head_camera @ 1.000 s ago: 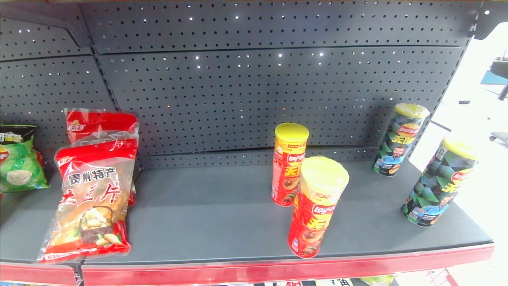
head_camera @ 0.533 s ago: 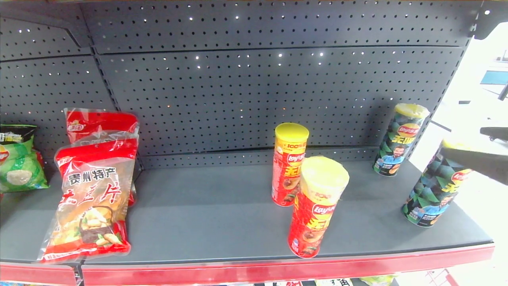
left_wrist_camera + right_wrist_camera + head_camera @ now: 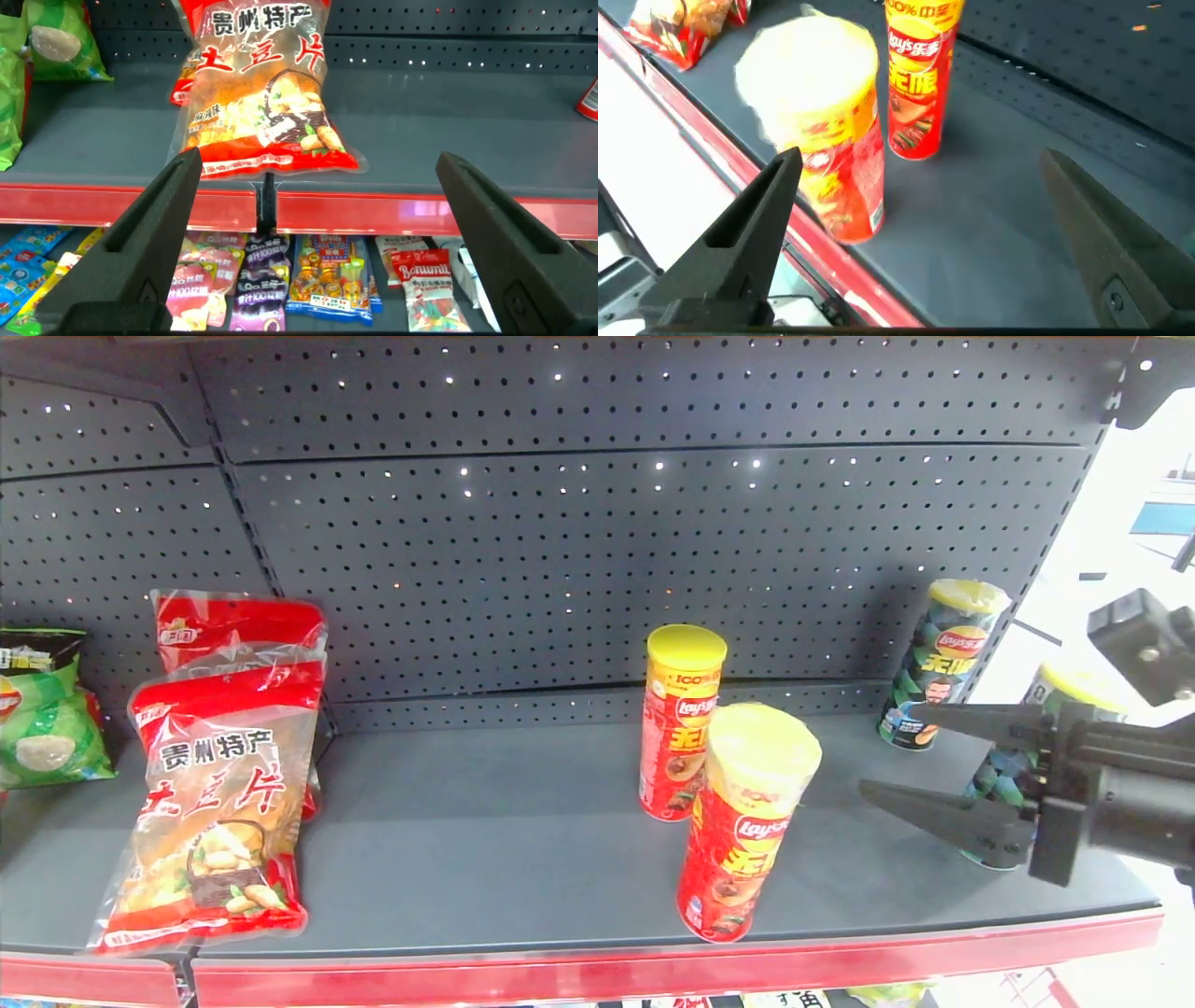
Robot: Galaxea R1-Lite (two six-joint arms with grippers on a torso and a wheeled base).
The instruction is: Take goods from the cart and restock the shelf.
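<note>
While the dark shelf (image 3: 523, 840) carries its goods in a row, green crisp bags stand at its far left, one against the perforated back panel (image 3: 579, 569). Next come two red potato-slice bags (image 3: 215, 803), the front one leaning back on the rear bag (image 3: 238, 621), with its lower edge near the red front rail (image 3: 653, 971). In the left wrist view the left gripper (image 3: 318, 163) sits level with that rail, facing the front bag with its fingers spread wide, and sweet packets (image 3: 308, 280) lie on the tier below. Right of centre stand two red canisters (image 3: 680, 723) with yellow lids, both upright, the nearer one (image 3: 742, 821) close to the rail. Farther right are two green-and-black canisters (image 3: 943, 663), one by the back panel and one (image 3: 1074, 686) nearer the front. The second is partly hidden behind the right gripper (image 3: 887, 749), which is spread open and points toward the red canisters.
</note>
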